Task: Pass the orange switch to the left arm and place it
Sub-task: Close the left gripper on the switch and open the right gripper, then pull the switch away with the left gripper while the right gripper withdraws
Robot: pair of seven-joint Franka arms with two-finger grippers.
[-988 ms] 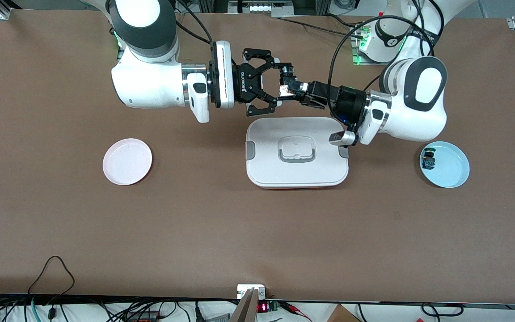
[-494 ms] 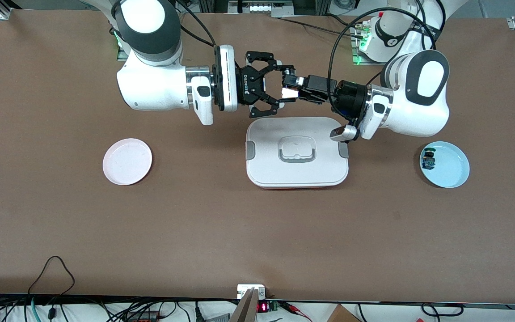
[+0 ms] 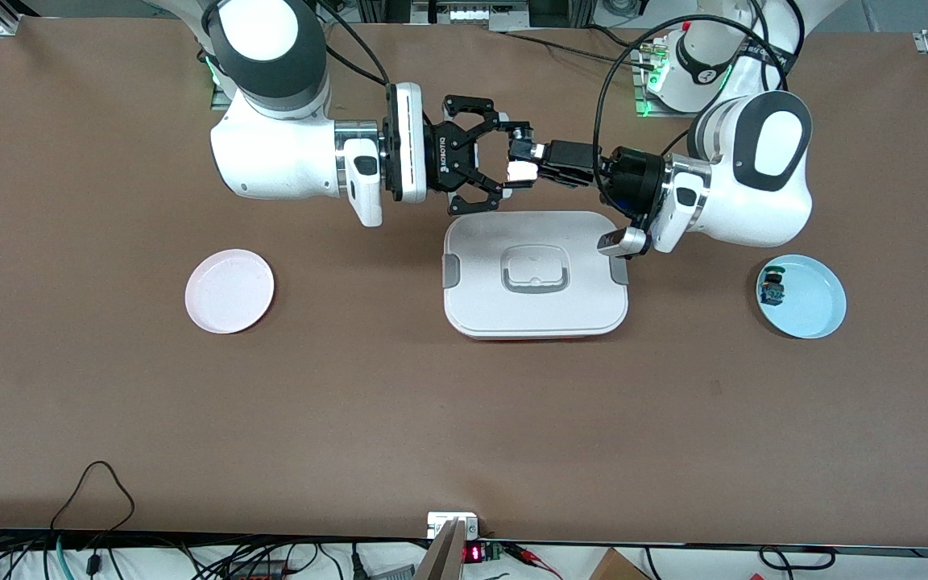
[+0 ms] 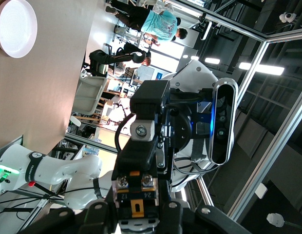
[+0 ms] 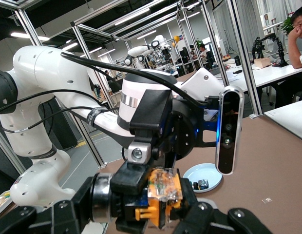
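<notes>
Above the brown table, ROBOTIQ-marked left claw and right claw both pinch the orange switch

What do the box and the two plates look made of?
Box: likely plastic, matte white, with moulded rounded corners, grey latches and a recessed handle. Pink plate and blue plate: smooth, faintly glossy, thin-rimmed; plastic or melamine, though glazed ceramic cannot be ruled out.

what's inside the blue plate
One small switch with a green-blue top lies in the blue plate, near its rim toward the box. Nothing else shows there.
</notes>
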